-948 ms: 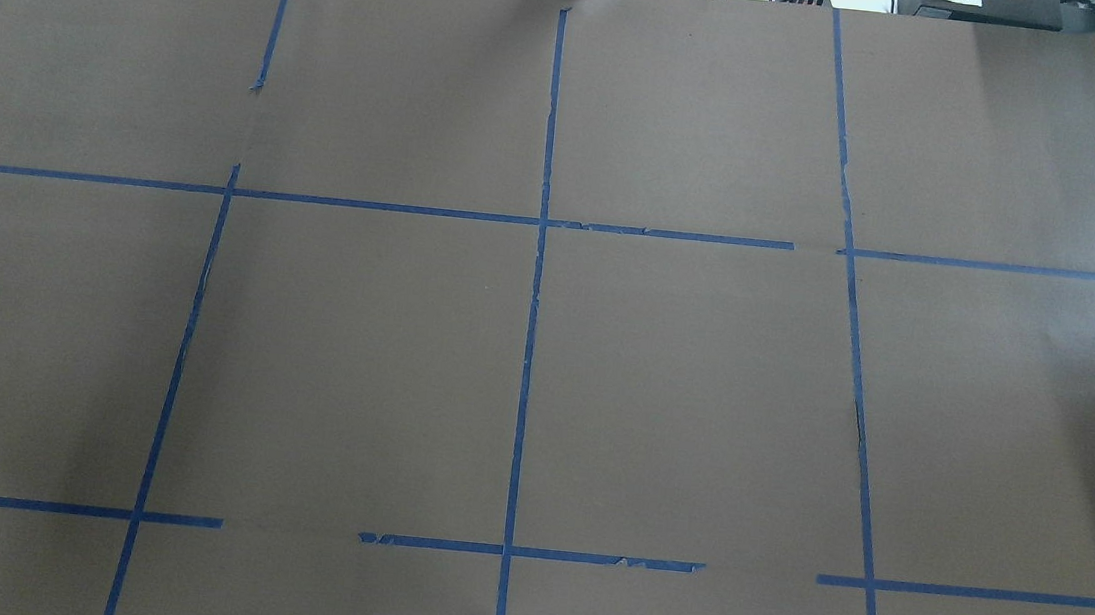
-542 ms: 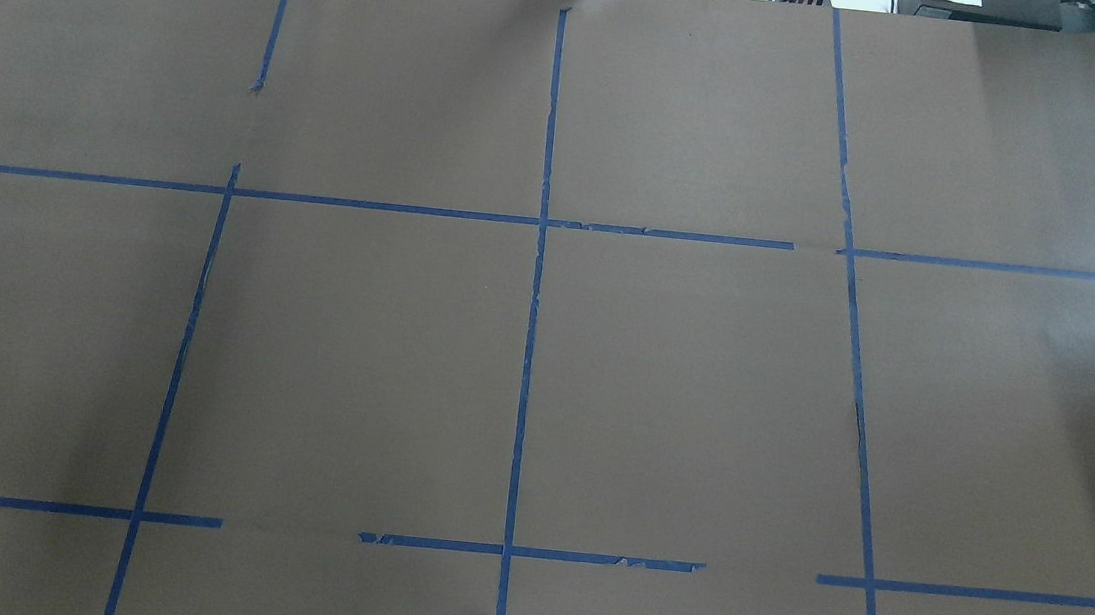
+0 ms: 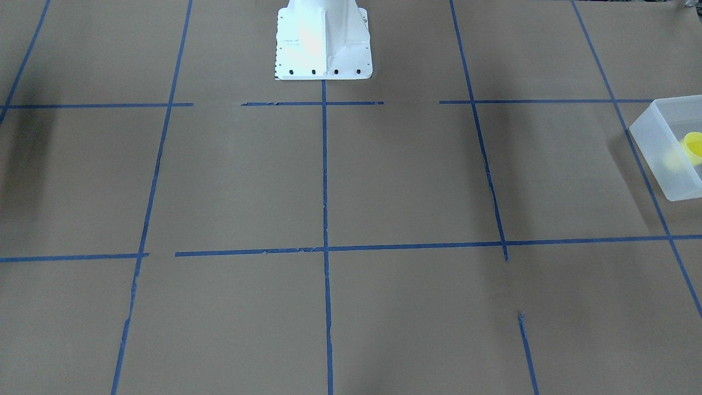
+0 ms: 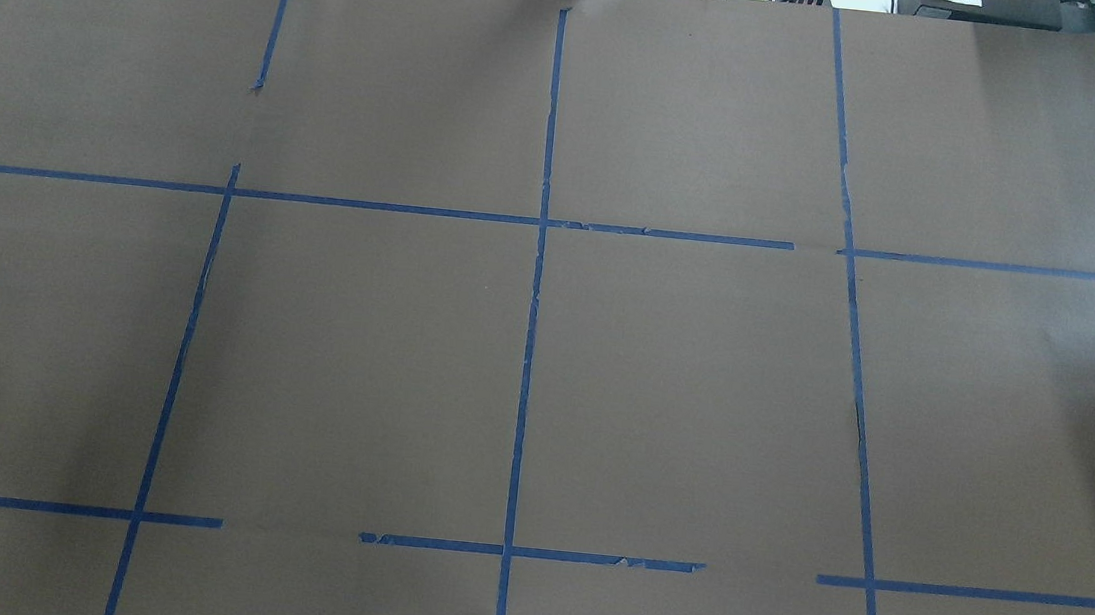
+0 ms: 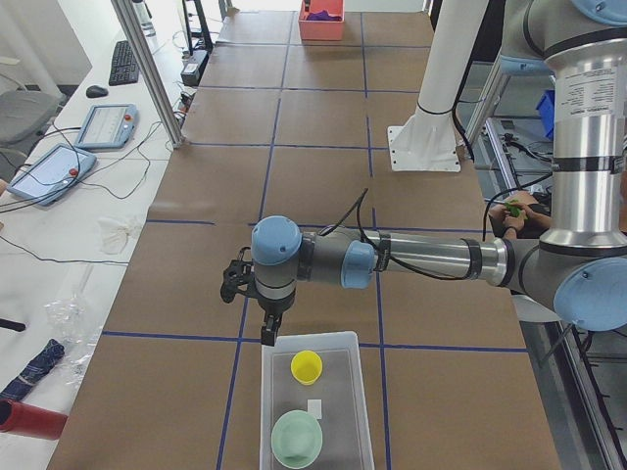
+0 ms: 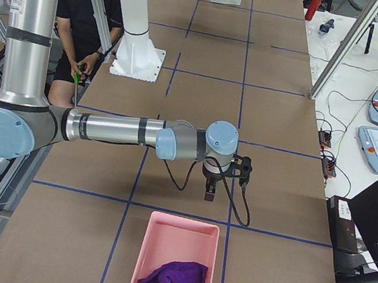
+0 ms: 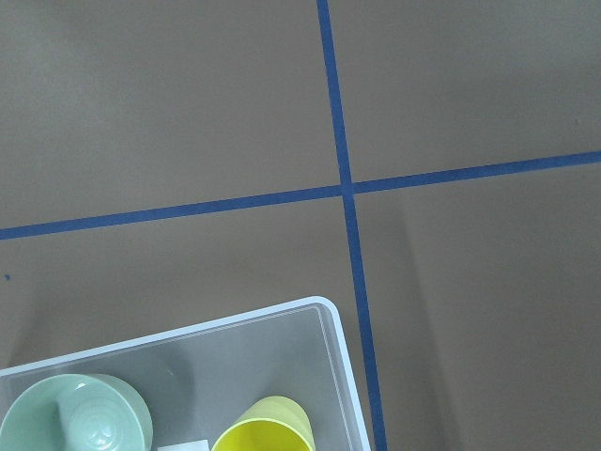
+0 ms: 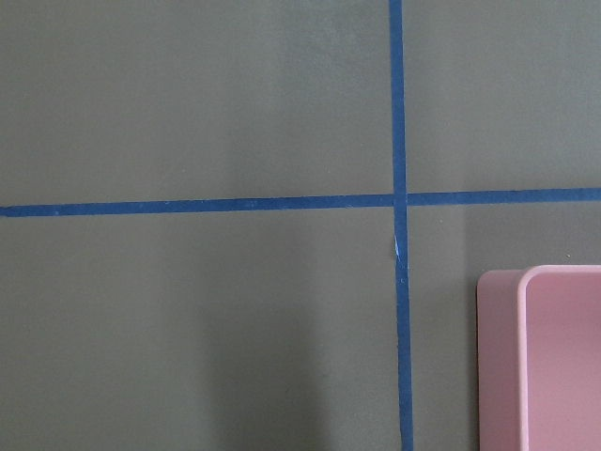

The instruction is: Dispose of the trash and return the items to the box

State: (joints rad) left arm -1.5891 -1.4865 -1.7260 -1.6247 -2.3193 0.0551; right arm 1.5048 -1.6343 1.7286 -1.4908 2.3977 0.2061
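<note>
The translucent white box (image 5: pixel 267 411) stands at the table end on my left side, and also shows in the front view (image 3: pixel 655 137) and the left wrist view (image 7: pixel 331 324). Inside it stand the yellow cup (image 5: pixel 306 366) and the mint-green bowl (image 5: pixel 297 438), both also in the left wrist view, cup (image 7: pixel 263 430) and bowl (image 7: pixel 75 413). My left gripper (image 5: pixel 268 331) hangs just above the box's near wall; I cannot tell whether it is open or shut. My right gripper (image 6: pixel 208 191) hangs above the table near the pink bin; I cannot tell its state either.
A pink bin (image 6: pixel 151 250) with a purple cloth (image 6: pixel 171 281) stands at the table end on my right side. The white robot pedestal (image 3: pixel 322 44) is at mid-table. A person (image 6: pixel 80 61) sits beside the robot. Tablets and cables lie along the far edge.
</note>
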